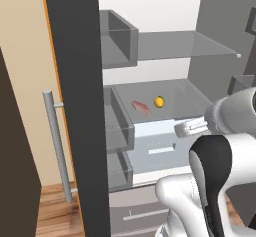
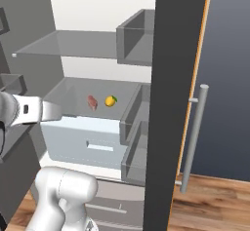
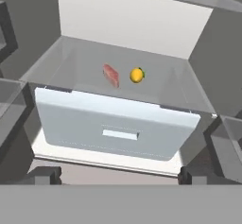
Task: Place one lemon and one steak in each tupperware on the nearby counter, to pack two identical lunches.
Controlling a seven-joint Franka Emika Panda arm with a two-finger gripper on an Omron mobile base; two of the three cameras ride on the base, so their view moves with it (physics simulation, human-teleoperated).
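Currently the base faces an open fridge. One lemon [image 1: 159, 101] and one steak [image 1: 141, 107] lie on the glass shelf [image 1: 190, 106] in the middle of the compartment, above a pale drawer [image 1: 160, 148] with a slot handle. In the hand view the steak [image 3: 111, 75] is to the left of the lemon [image 3: 137, 75]; the two are near each other but apart, with a clear gap of shelf between them. The steak is elongated and lies at a slant; the lemon is round with a darker tip. The right base view gives the same pair, steak [image 2: 92, 102] left, lemon [image 2: 111, 101] right, around the middle of the shelf.

The gripper [image 3: 118, 176] is spread wide, its two dark fingertips [image 3: 43, 175] far apart at the bottom corners of the hand view, and nothing is between them. It hangs in front of the drawer, short of the shelf and well apart from both items.

The fridge door [image 1: 75, 106], dark on its inner edge, stands open at the side with grey door bins [image 2: 139, 127] and a metal bar handle [image 2: 194, 137]. A second glass shelf [image 2: 68, 44] sits higher up.
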